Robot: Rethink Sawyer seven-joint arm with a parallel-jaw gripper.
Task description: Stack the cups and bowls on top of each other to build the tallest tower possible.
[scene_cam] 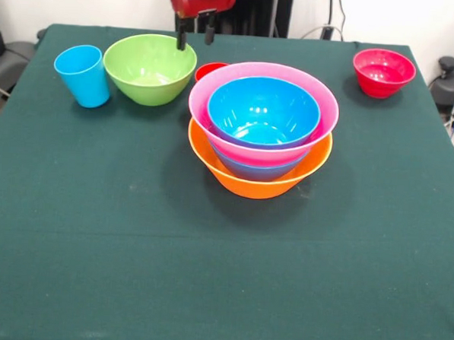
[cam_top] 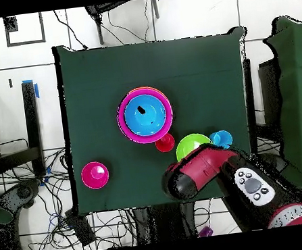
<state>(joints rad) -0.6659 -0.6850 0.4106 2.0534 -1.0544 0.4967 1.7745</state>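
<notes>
Where the green tablecloth (scene_cam: 93, 247) fills the middle of the front view, the tower (scene_cam: 261, 134) stands slightly right of centre: a large orange bowl (scene_cam: 260, 183) at the bottom, a purple-blue bowl (scene_cam: 254, 170) showing as a narrow band inside it, a large pink bowl (scene_cam: 263, 103) above that, and a glossy blue bowl (scene_cam: 263, 111) nested on top. All four sit roughly level, the pink rim spreading almost as wide as the orange one. In the overhead view the same stack (cam_top: 145, 114) lies just above the frame's centre, with blue ringed by pink.

Behind the tower, a red cup (scene_cam: 210, 69) peeks out, mostly hidden by the pink rim; from overhead it (cam_top: 165, 142) sits just beside the stack's lower right edge. A lime green bowl (scene_cam: 149, 68) rests upright in the upper left of the front view, with a light blue cup (scene_cam: 83, 75) standing near its left side. A small red bowl (scene_cam: 384, 72) sits alone at the upper right, well apart from everything else.

At the top edge of the front view, the gripper (scene_cam: 195, 31) hangs from its red head with two dark fingers (scene_cam: 181, 34) wide open, empty, above the far rim of the lime green bowl. Whether a fingertip touches that rim cannot be told.
</notes>
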